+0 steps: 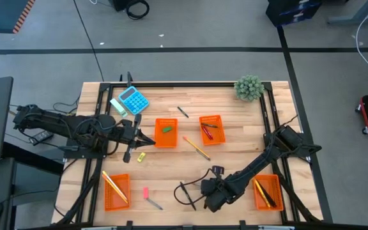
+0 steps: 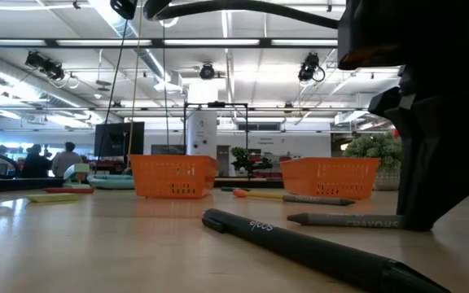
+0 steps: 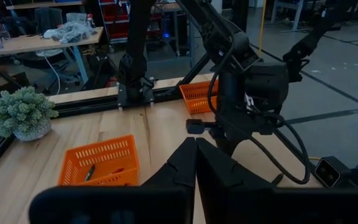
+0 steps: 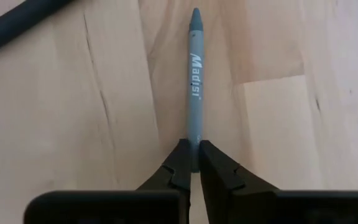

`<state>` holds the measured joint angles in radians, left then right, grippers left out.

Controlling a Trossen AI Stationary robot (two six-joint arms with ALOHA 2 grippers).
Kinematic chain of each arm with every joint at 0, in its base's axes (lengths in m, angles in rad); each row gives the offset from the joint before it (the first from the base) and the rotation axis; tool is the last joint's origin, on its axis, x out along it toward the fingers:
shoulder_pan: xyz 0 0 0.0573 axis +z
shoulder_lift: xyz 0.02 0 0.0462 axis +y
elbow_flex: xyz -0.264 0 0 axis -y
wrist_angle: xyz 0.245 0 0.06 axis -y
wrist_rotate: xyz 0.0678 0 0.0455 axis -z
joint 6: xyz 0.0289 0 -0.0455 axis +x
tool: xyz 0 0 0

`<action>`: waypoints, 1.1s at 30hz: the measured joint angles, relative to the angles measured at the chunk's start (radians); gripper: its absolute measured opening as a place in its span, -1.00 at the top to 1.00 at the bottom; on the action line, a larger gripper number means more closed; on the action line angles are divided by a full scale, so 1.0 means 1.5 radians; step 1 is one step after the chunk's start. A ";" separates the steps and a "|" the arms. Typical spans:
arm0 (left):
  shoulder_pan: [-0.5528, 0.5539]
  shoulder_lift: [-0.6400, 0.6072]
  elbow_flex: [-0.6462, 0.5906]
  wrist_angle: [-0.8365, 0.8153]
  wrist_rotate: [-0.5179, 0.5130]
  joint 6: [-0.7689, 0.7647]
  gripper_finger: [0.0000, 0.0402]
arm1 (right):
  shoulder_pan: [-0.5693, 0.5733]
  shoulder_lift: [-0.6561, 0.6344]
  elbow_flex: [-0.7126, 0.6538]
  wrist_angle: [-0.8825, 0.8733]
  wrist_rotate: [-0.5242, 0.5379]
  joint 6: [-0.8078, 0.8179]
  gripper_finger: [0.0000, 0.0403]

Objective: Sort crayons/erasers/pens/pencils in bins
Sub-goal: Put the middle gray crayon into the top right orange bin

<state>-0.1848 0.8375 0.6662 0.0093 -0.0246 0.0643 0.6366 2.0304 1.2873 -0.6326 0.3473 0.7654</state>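
The right hand [image 4: 190, 168] is down at the front of the tabletop [image 1: 235, 147], its fingers pinched onto the end of a grey crayon [image 4: 194, 81] that lies flat on the wood; in the low view the same crayon [image 2: 348, 220] rests on the surface beside the dark bulk of that arm. A black pen [image 1: 185, 195] lies just beside the hand, close in front of the low camera [image 2: 300, 244], and crowds the space next to the grip.

The left hand [image 1: 151, 141] hovers with its fingers pressed together and nothing between them, its tips at the edge of a middle bin [image 1: 166, 133] that holds a green eraser [image 1: 167, 129]. The neighbouring bin [image 1: 211, 129] holds a red crayon [image 1: 206, 133] and a dark stick. Between those two bins and the right arm a yellow pencil [image 1: 197, 147] lies loose on the wood.

At the front left a bin [image 1: 116, 191] holds yellow pencils; the front right bin [image 1: 266, 191], partly behind the right arm, also holds long sticks. A pink eraser [image 1: 145, 191] and a grey stick [image 1: 154, 204] lie near the front edge, and a yellow eraser [image 1: 141, 156] sits under the left arm. A blue calculator [image 1: 133, 100] and a small potted plant [image 1: 248, 87] stand at the far side.
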 joint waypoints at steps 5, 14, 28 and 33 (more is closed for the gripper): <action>0.000 0.000 0.000 0.000 0.000 0.000 0.88 | -0.004 -0.018 -0.004 -0.036 0.014 -0.012 0.87; 0.000 0.000 0.000 0.001 0.000 0.000 0.92 | -0.059 -0.140 -0.003 -0.215 0.048 0.049 0.86; 0.000 0.000 0.000 0.001 0.000 -0.005 0.92 | -0.283 -0.250 -0.024 -0.289 0.035 0.035 0.86; 0.000 0.000 0.000 -0.001 0.000 -0.016 0.91 | -0.343 -0.251 -0.079 -0.268 0.001 0.031 0.86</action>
<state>-0.1844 0.8375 0.6662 0.0071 -0.0250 0.0404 0.1218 1.6544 1.1682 -1.0343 0.3484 0.8123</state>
